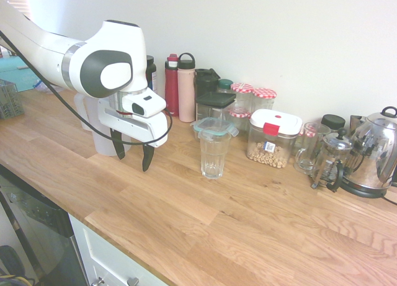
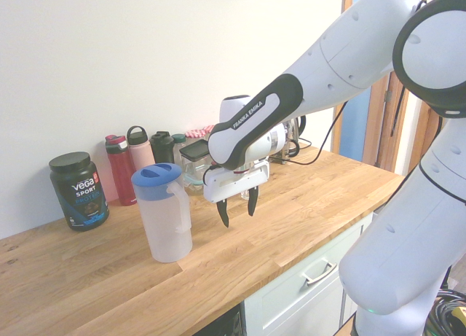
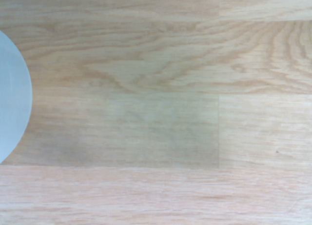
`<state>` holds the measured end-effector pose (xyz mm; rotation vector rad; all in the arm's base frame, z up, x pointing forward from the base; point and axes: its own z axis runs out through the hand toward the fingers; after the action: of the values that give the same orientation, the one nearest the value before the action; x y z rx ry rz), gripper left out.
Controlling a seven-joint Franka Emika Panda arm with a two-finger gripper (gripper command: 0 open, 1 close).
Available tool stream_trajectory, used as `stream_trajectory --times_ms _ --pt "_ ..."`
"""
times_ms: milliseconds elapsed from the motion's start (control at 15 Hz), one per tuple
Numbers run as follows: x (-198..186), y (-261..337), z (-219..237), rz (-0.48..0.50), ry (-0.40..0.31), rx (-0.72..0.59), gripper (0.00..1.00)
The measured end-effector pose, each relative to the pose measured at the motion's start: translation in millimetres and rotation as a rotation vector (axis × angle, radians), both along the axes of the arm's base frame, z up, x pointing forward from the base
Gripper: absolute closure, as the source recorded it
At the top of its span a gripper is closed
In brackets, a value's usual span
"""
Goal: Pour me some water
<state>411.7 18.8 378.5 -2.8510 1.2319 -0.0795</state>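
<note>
pincer hangs spread wide and empty over the worktop, touching nothing. i read this as the approach step: next i need to swing it across to the jug, just beside it, and grip the handle. the glass waits nearby, upright.

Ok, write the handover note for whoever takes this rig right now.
Gripper: open, empty, fingers pointing down above the wooden counter.
Pitcher: white with a blue lid, upright on the counter beside the gripper, not grasped.
Glass: upright on the counter on the gripper's other side, looks empty.
Done: nothing poured.
Left: grasp the pitcher, carry it to the glass, pour, set it down.
</note>
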Motion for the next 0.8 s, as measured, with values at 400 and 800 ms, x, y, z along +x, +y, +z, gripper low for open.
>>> stream_trajectory --times_ms 400,800 --pt "-12.7 31.2 47.1 0.047 -0.097 0.006 0.00" --pt "-94.3 110.0 111.4 0.151 -0.258 -0.003 0.00"
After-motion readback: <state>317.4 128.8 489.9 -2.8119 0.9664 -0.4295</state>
